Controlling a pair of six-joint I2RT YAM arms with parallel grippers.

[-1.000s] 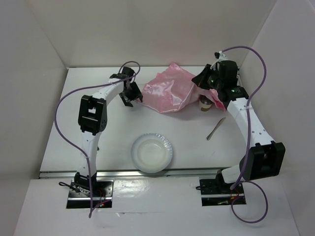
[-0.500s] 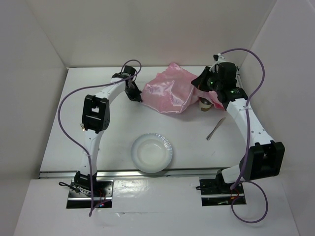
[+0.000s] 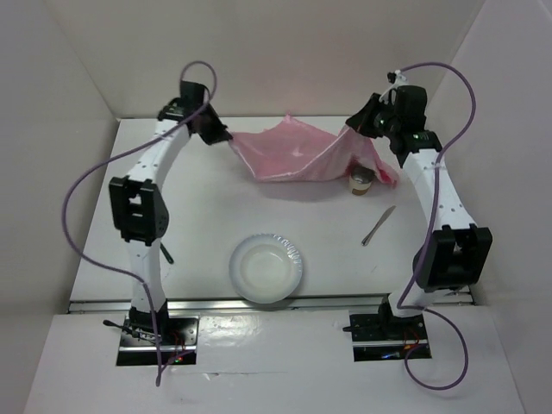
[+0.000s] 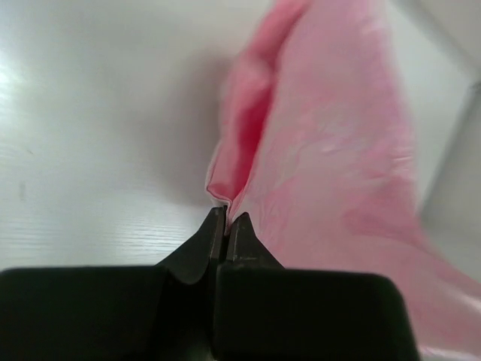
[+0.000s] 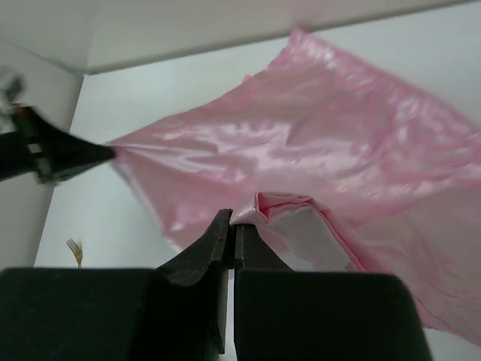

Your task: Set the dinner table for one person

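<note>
The left hand (image 3: 217,134), its fingers spread beside the cloth (image 3: 293,157) a second ago, now pinches the cloth's left corner. It has drawn back and outward, slightly farther left of the cup (image 3: 361,182) than before, and its arm has swung wide with it. The right hand (image 3: 359,127) has pulled back slightly from over the cup, taking its corner of the cloth along. The cloth, earlier spread loosely behind and left of the cup, now hangs as a sagging sheet stretched between the two hands, raised over the bench (image 3: 207,216). More of the cup now shows.
</note>
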